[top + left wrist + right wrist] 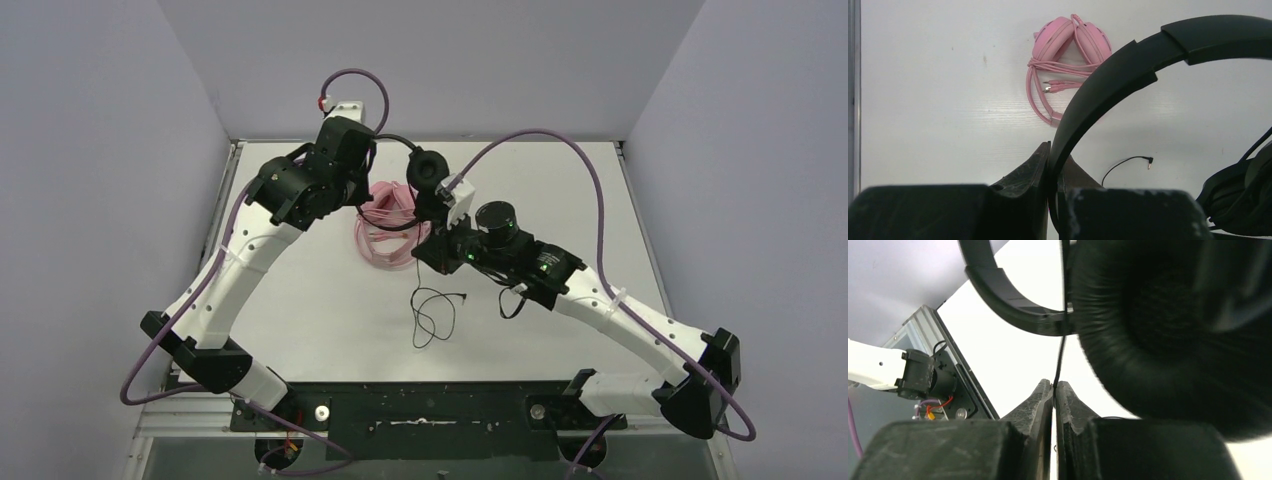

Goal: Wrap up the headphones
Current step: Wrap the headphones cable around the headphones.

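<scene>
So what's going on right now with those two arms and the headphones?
Left gripper shut on black headphones band. Right gripper shut on the black cable. Pink headphones bundled on table. Nothing in the way.

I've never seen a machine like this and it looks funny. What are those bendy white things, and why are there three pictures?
Those are two robot arms bolted to a white table. One picture looks down from above; the other two come from small cameras on each wrist, so you see the black jaws up close. On the table lie the pink headphones, their cable already bundled around them. The left gripper is closed on the headband of the black headphones, lifting them. The right gripper pinches their thin black cable, and the cable's loose end, with the plug, lies on the table.
</scene>
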